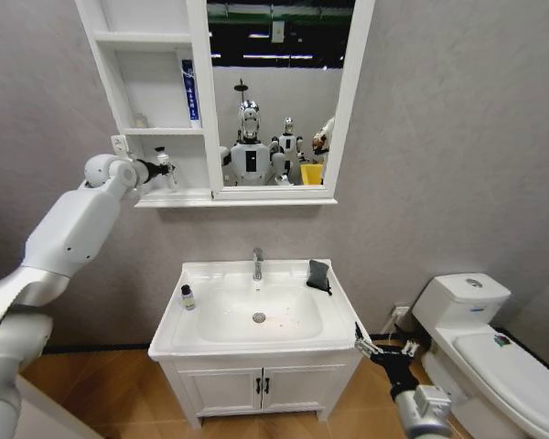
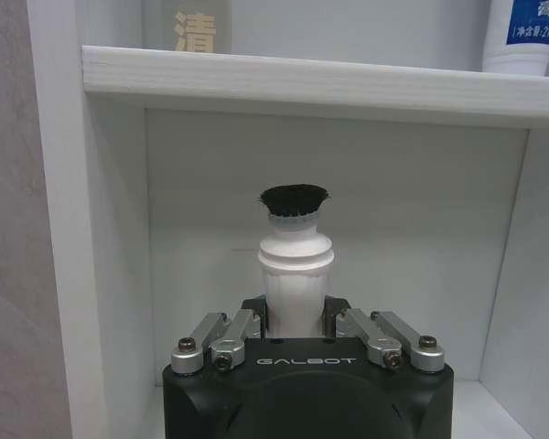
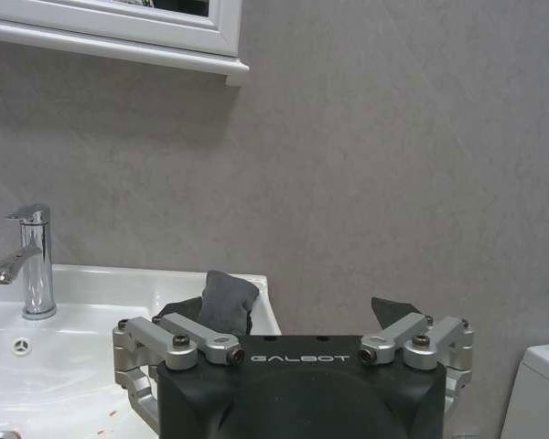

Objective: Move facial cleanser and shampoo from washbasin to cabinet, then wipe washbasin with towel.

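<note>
Two bottles are seen apart in the head view: the shampoo point(image 1: 188, 297) stands on the washbasin point(image 1: 256, 343) rim, robot's left of the bowl, while the facial cleanser point(image 1: 165, 167) is held up at the cabinet point(image 1: 156, 110) by the left gripper point(image 1: 157, 169), inside the lowest open shelf. Left wrist view gives what the head cam can't: fingers clamped on the white bottle's body point(image 2: 295, 283), bottle upright, a dark bristle brush on top, shelf back wall behind, base hidden by the gripper. On the shelf above, a blue-and-white tube point(image 1: 190, 90) is seen w/ a small pale item further left.

Right gripper point(image 1: 384, 347) is held low, by the basin's front right corner; the right wrist view shows its fingers spread apart, nothing between them. The towel point(image 3: 221, 302) lies crumpled on the basin's back right rim, near the faucet point(image 3: 32, 261).
</note>
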Robot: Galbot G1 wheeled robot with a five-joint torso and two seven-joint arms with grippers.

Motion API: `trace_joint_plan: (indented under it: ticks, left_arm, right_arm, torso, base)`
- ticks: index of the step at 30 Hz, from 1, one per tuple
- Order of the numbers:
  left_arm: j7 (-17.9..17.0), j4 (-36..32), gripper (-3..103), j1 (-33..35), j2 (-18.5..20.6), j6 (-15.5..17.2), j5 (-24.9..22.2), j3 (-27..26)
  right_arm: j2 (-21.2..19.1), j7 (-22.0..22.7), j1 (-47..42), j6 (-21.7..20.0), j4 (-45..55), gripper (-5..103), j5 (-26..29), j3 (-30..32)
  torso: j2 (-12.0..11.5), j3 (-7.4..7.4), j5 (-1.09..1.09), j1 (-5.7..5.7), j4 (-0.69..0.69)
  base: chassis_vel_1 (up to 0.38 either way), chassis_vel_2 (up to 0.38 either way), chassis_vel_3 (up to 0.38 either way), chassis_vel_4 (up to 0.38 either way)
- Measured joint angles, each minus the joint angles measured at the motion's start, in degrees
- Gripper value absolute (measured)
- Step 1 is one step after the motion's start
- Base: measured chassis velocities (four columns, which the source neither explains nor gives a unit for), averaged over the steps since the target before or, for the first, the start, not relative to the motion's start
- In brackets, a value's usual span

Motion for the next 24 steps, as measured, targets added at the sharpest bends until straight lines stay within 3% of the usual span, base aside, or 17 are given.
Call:
trace_joint_plan:
  ticks: [7,9,11,14,17,18,21,22,24]
  left_arm:
    - [-0.16,3.52,29,-0.22,-1.94,-1.66,4.19,0.31]
    - [-0.26,3.73,34,-0.22,-2.07,-1.71,4.36,0.31]
    - [-0.51,4.26,45,-0.23,-2.42,-2.41,4.76,0.3]
    - [-0.51,4.47,50,-0.22,-2.5,-2.72,5.05,0.29]
    - [-0.53,4.31,67,-0.08,-2.45,-3.05,5.38,0.25]
    - [-0.53,4.31,67,-0.08,-2.45,-3.05,5.38,0.25]
    - [-2.15,-0.12,83,2.03,-0.19,-2.93,5.05,-2.13]
    - [-2.15,-0.12,83,2.03,-0.19,-2.93,5.05,-2.13]
    - [-3.11,-5.68,94,5.26,3.08,-2.57,4.43,-4.75]
  right_arm:
    - [-1.12,-0.04,0.4,0.05,-0.1,100,0.69,0.17]
    - [-1.17,-0.03,0.47,0.04,-0.12,100,0.77,0.2]
    - [-1.21,-0.01,0.59,0.02,-0.2,100,1.1,0.24]
    - [-1.14,0.0,0.53,0.01,-0.23,100,1.16,0.24]
    - [-1.03,0.0,0.5,0.02,-0.25,100,1.16,0.2]
    - [-1.03,0.0,0.5,0.02,-0.25,100,1.16,0.2]
    - [-1.02,0.13,0.44,0.01,-0.14,100,1.18,0.34]
    - [-1.02,0.13,0.44,0.01,-0.14,100,1.18,0.34]
    - [-0.9,0.35,0.61,0.01,-0.07,100,1.77,0.95]
  torso:
    - [0.0,0.0,-0.01,0.0,-0.02]
    - [0.0,0.0,-0.01,0.01,-0.01]
    - [0.0,0.0,-0.01,0.01,-0.01]
    - [0.0,0.0,-0.01,0.0,-0.01]
    - [0.0,0.0,-0.01,0.0,0.0]
    - [0.0,0.0,-0.01,0.0,0.0]
    - [0.0,0.0,0.0,0.01,-0.04]
    - [0.0,0.0,0.0,0.01,-0.04]
    - [0.0,0.0,-0.01,0.01,-0.07]
  base:
    - [0.0,0.0,0.0,0.0]
    - [0.0,0.0,0.0,0.0]
    - [0.0,0.0,0.0,0.0]
    - [0.0,0.0,0.0,0.0]
    - [0.0,0.0,0.0,0.0]
    - [0.0,0.0,0.0,0.0]
    - [0.0,0.0,0.0,0.0]
    - [0.0,0.0,0.0,0.0]
    - [0.0,0.0,0.0,0.0]
